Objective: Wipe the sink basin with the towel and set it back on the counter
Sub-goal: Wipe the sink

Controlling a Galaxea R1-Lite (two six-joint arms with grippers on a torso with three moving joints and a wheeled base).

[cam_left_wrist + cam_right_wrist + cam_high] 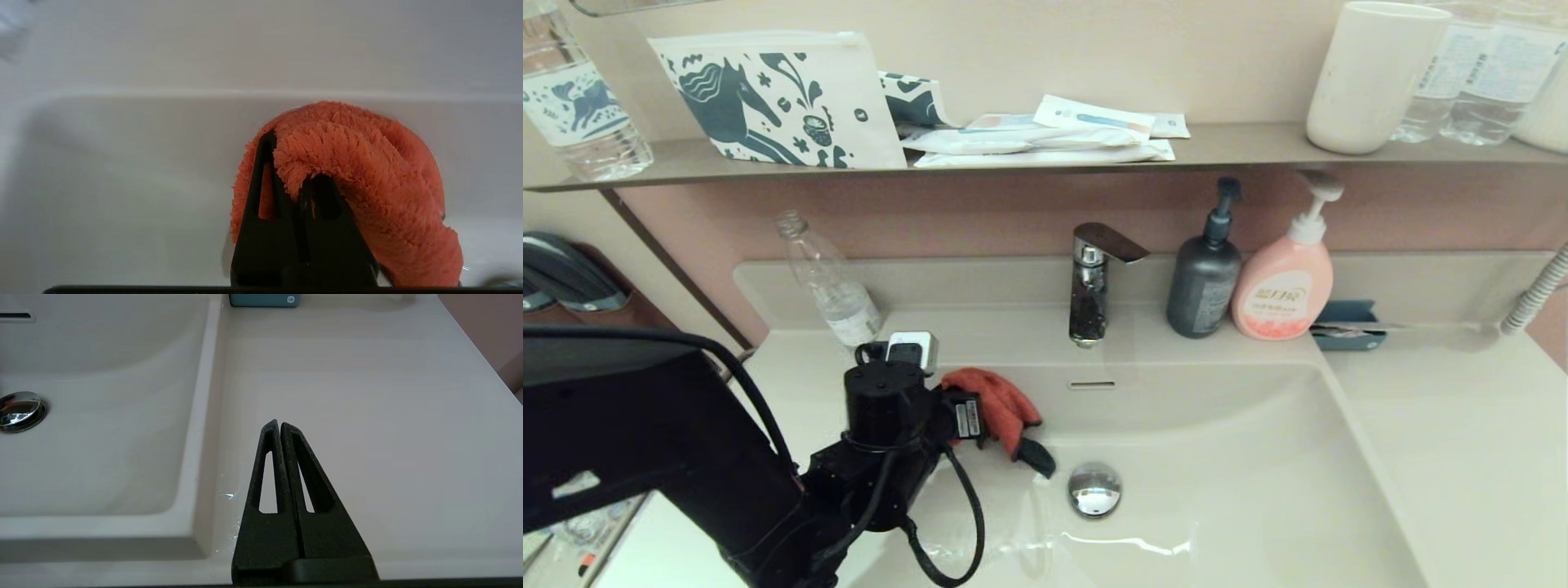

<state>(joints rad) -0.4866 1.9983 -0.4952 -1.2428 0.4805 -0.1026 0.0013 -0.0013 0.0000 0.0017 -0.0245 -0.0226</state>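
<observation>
My left gripper (292, 159) is shut on the orange-red towel (1001, 404), which bunches over its fingers (265, 196). It holds the towel (367, 171) low inside the cream-white sink basin (1241, 457), at the back left, left of the chrome drain plug (1094, 488) and the overflow slot (1092, 384). The towel's dark grey edge hangs toward the drain. My right gripper (280, 424) is shut on nothing and hovers over the counter (367, 396) just right of the basin's rim (200, 416). It is outside the head view.
A chrome faucet (1094, 278) stands behind the basin. Right of it are a dark pump bottle (1205, 282), a pink pump bottle (1286, 282) and a teal box (1347, 322). A clear bottle (833, 286) stands back left. The wall shelf (1241, 147) overhangs.
</observation>
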